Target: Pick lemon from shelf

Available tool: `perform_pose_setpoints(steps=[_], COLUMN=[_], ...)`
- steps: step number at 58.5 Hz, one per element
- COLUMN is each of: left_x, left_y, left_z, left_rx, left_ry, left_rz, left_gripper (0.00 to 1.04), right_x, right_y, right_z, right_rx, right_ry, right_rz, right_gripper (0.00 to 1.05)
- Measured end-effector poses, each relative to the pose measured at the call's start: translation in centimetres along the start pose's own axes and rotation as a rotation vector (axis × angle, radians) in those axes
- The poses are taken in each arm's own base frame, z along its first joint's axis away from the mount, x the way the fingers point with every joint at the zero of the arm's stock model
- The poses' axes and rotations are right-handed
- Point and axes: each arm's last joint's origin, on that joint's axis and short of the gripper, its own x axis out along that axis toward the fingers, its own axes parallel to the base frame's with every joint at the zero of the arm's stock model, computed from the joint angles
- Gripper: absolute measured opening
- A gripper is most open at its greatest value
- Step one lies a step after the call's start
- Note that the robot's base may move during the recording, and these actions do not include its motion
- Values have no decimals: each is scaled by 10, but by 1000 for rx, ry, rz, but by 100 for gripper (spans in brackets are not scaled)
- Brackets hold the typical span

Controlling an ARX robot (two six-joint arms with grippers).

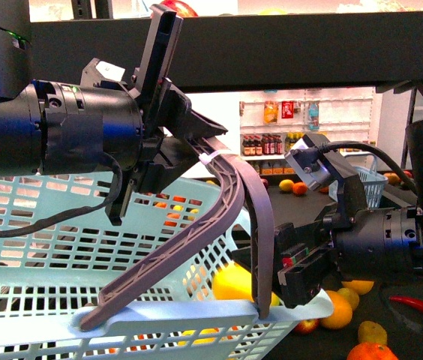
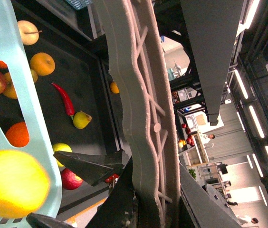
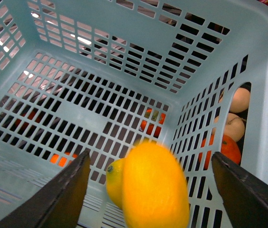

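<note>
A bright yellow lemon point(image 3: 155, 187) shows blurred between the fingers of my open right gripper point(image 3: 149, 159), with a gap on each side, over the inside of the pale blue basket point(image 3: 100, 57). A second lemon point(image 3: 114, 179) lies just behind it in the basket. In the front view a lemon point(image 1: 234, 283) shows through the basket's mesh, beside my right gripper point(image 1: 301, 274). My left gripper point(image 1: 170, 161) is shut on the grey basket handle point(image 1: 219, 217) and holds the basket point(image 1: 46, 225) up. The handle point(image 2: 143, 118) runs between the jaws of my left gripper point(image 2: 148, 190). The black shelf point(image 1: 309, 52) crosses overhead.
The shelf's dark tray point(image 1: 414, 330) holds loose fruit: oranges point(image 1: 337, 309), a red chili point(image 1: 421, 309), a red apple point(image 2: 70, 179) and a pale stemmed fruit point(image 2: 28, 32). White wall shelves of bottles point(image 1: 271, 142) stand far behind.
</note>
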Motion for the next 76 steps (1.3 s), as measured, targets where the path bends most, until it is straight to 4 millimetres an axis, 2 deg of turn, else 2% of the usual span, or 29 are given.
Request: perform_pose_setpoints(steps=[7, 17, 23, 28, 31, 35, 40, 47, 56, 61, 68, 71, 76], left_x=[0, 0, 0, 0, 0, 0, 0, 0, 0, 0, 0, 0, 0], left_y=[1, 0, 0, 0, 0, 0, 0, 0, 0, 0, 0, 0, 0], left_z=[0, 0, 0, 0, 0, 0, 0, 0, 0, 0, 0, 0, 0], left_rx=[-3, 0, -1, -1, -1, -2, -2, 0, -4, -4, -4, -6, -1], left_ry=[2, -2, -2, -2, -2, -1, -2, -2, -2, -3, 1, -1, -2], left_rz=[2, 4, 4, 4, 4, 4, 4, 4, 4, 4, 2, 4, 4], left_gripper=[11, 11, 11, 11, 11, 11, 11, 11, 11, 11, 11, 11, 11], right_x=[-2, -18, -40, -64, -82, -120, -164, -197, -227, -236, -235, -233, -231], right_y=[-2, -13, -21, -19, -13, 7, 39, 71, 95, 102, 107, 109, 110], right_z=[3, 24, 45, 58, 61, 60, 46, 29, 15, 3, -28, -50, -67], right_rx=[10, -5, -39, -52, -62, -61, -59, -72, -56, -9, 20, 31, 31], right_ry=[-1, -38, -84, -104, -111, -114, -110, -140, -204, -245, -232, -222, -230], right_rz=[-8, -96, -245, -349, -389, -452, -528, -568, -644, -786, -802, -803, -804], right_gripper=[98, 97, 97, 97, 97, 97, 97, 97, 97, 84, 65, 51, 37])
